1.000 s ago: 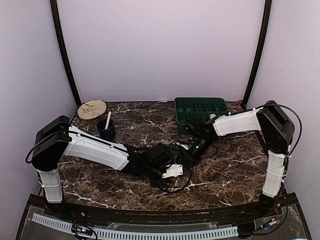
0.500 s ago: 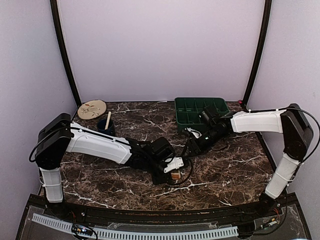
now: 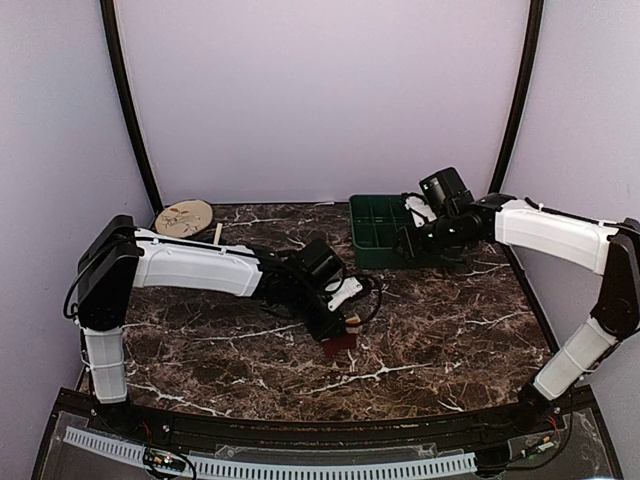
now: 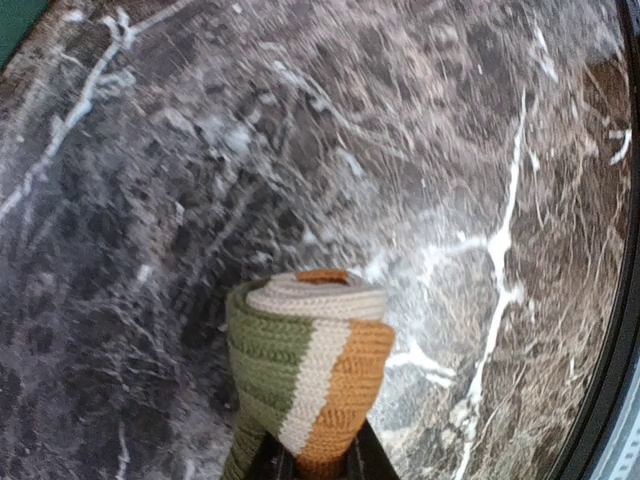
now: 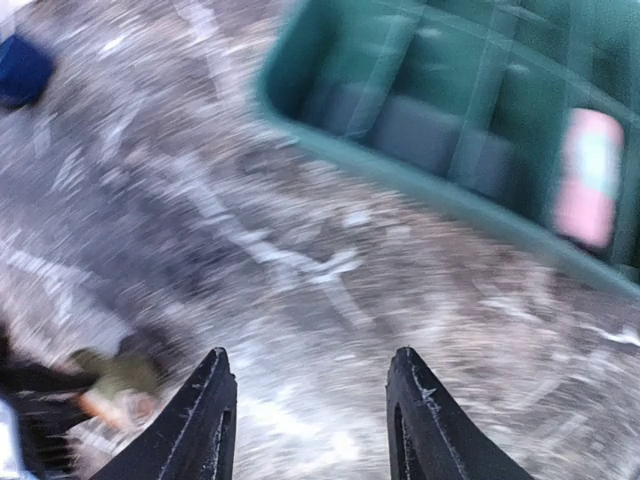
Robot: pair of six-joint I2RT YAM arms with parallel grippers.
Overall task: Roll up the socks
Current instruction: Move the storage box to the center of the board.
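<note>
Clamped only at the frame's bottom edge by the left gripper [image 4: 318, 465], the rolled striped sock [image 4: 312, 360] may spring loose and unroll, while the right gripper [image 5: 312, 420] gapes empty.

The rolled sock [image 4: 315, 370] shows knitted bands of olive green, cream and orange. The table [image 3: 450, 340] is dark brown marble with white veins. At about one o'clock on it the tray [image 3: 375, 225] is deep green. In the right wrist view a pink sock [image 5: 590, 178] with a pale teal patch (too blurred to read the marks) lies inside it. At ten o'clock the plate [image 3: 184, 217] is beige with faint brownish motifs. The left arm [image 3: 190, 268] and right arm [image 3: 550, 228] are white with black joints.
</note>
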